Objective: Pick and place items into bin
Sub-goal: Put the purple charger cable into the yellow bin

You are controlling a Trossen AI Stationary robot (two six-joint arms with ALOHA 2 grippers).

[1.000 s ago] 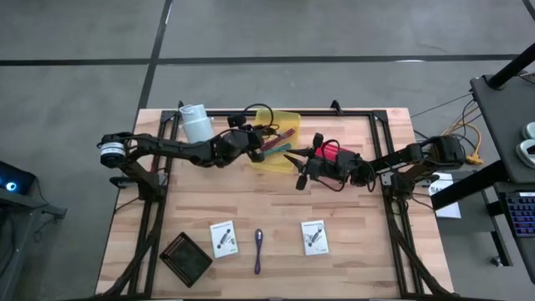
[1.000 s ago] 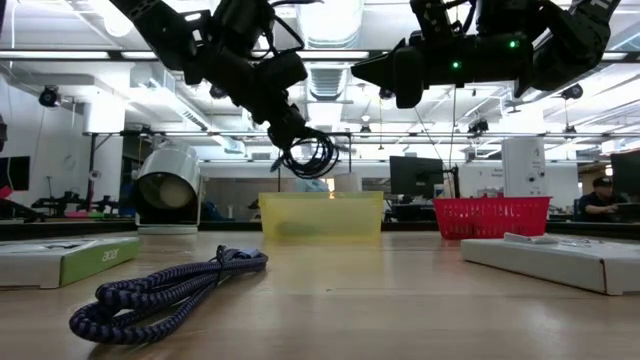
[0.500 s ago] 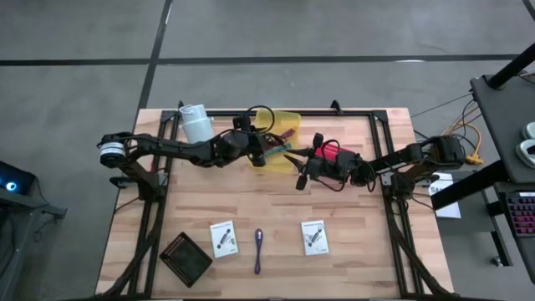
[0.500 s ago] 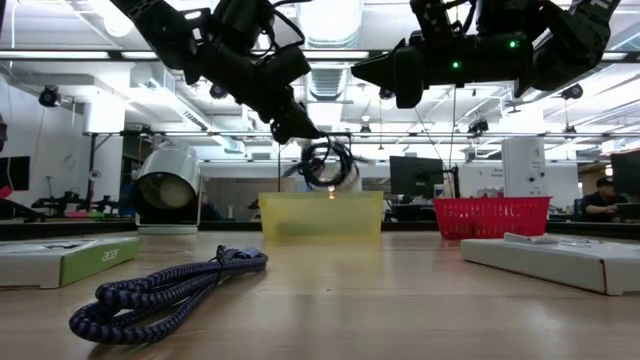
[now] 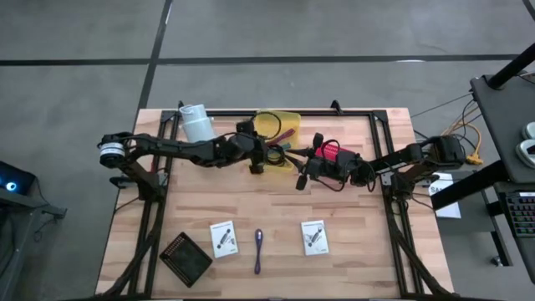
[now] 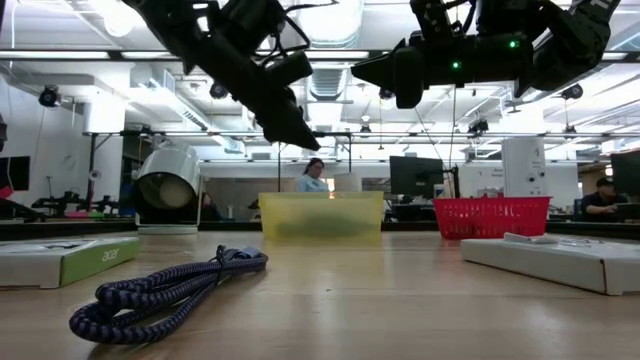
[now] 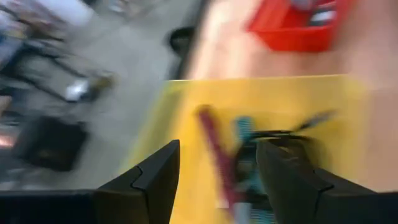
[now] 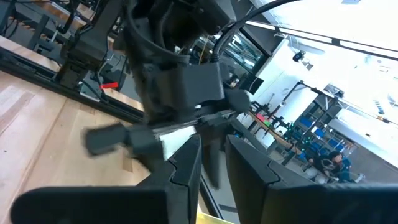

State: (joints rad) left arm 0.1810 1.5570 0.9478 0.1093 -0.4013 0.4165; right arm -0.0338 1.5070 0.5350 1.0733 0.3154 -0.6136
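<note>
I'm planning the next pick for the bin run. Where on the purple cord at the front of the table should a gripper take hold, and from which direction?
Probably at its middle, coming straight down from above. The purple cord lies flat as a narrow bundle running front to back, between two white cards, with bare wood on both sides. Fingers should close across its short width; in the low view the strands lie doubled, so a mid grip likely catches them all.

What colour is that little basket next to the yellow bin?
Red basket, seen best in the low view.

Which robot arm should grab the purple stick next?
Probably the left. Its end effector is open and empty beside the yellow bin, on the purple stick's side. The right end effector hangs about as near, but is shut.
</note>
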